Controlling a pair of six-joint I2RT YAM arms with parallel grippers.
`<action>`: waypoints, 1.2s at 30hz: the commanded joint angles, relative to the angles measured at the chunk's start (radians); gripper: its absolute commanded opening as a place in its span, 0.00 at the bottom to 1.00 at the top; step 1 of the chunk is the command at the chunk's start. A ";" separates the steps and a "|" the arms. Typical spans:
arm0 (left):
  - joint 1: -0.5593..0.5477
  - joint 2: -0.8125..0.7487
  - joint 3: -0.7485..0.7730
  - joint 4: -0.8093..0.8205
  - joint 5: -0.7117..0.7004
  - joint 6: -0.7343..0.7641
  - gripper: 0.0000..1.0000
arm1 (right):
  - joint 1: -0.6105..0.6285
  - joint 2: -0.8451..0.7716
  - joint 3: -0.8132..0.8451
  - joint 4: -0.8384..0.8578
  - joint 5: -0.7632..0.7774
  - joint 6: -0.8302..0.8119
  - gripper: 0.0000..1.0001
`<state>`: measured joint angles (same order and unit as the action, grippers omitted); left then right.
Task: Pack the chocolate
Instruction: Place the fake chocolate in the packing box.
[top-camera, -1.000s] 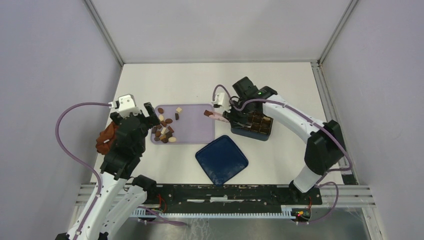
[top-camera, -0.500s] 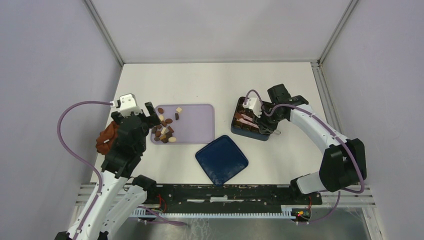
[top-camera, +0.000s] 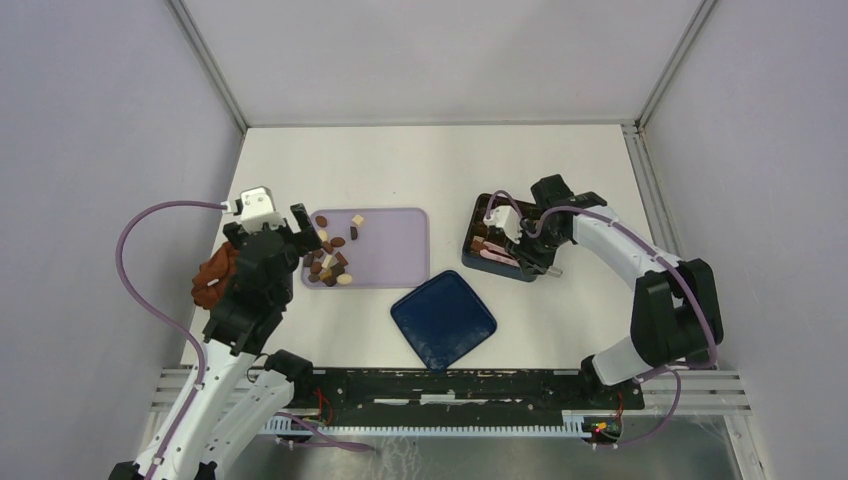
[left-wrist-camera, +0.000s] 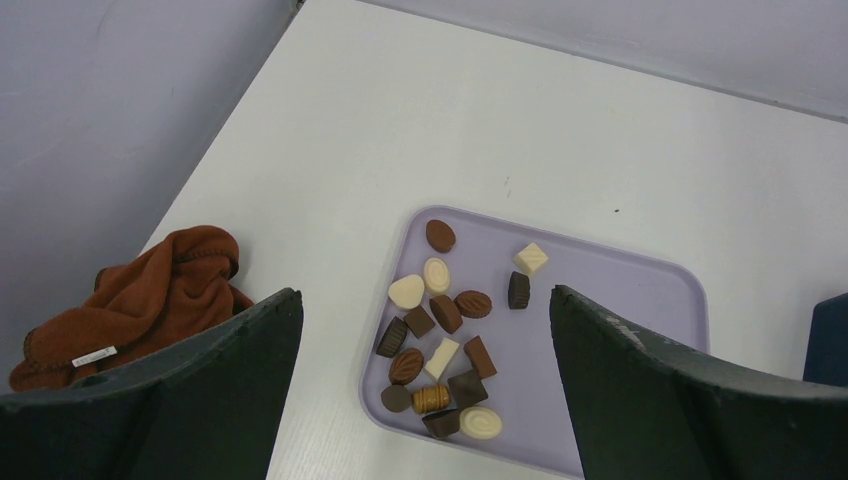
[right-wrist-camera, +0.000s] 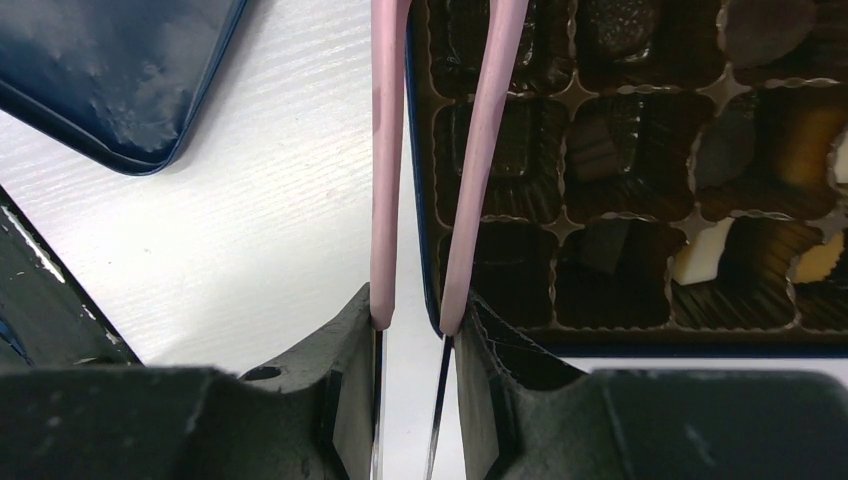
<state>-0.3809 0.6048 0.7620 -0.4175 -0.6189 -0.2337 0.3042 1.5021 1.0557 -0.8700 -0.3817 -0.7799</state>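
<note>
Right gripper (right-wrist-camera: 412, 330) has swung off the tray side. A second ago we see it between the tray (left-wrist-camera: 620, 300) and the box (right-wrist-camera: 650, 338), with a brown piece at the tong tips. Now it sits over the box, near its front right corner.

The pink tongs (right-wrist-camera: 385, 150) are clamped between the right fingers, and their arms run along the box's front wall, a little apart. The tips are cut off in the wrist view and too small in the top view (top-camera: 490, 248). We cannot tell if the tongs are still pinching that piece or have let it go.

We judge this as the drop-off step: the carry is done, and the release into a cell is happening or about to.

Where the chocolate is:
- Several box cells already hold pieces, e.g. a cream one (right-wrist-camera: 705, 262).
- The cells nearest the tongs look mostly dark, so we can't call them full or empty.
- Loose chocolate (left-wrist-camera: 440, 340), a good handful of brown, dark and cream pieces, lies clustered at the left end of the tray.

So packing is only partway done.

Left gripper (left-wrist-camera: 422, 298) shows no change. Its jaws are spread wide and hold nothing as it hovers above the tray cluster.

The blue lid (top-camera: 443, 320) lies flat on the table between the tray and the box, not on the box. The brown cloth (left-wrist-camera: 150, 290) is bunched left of the tray, in the same spot as before.
</note>
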 joint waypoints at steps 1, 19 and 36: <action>0.005 0.006 0.004 0.027 -0.007 0.030 0.97 | -0.004 0.040 0.038 0.008 -0.020 -0.019 0.26; 0.006 0.003 0.003 0.027 -0.001 0.032 0.97 | -0.004 0.105 0.102 -0.007 -0.031 -0.005 0.34; 0.005 0.000 0.003 0.026 -0.002 0.032 0.97 | -0.004 0.104 0.110 -0.001 -0.041 0.010 0.42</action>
<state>-0.3809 0.6086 0.7620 -0.4175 -0.6186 -0.2337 0.3027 1.6196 1.1183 -0.8772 -0.3893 -0.7792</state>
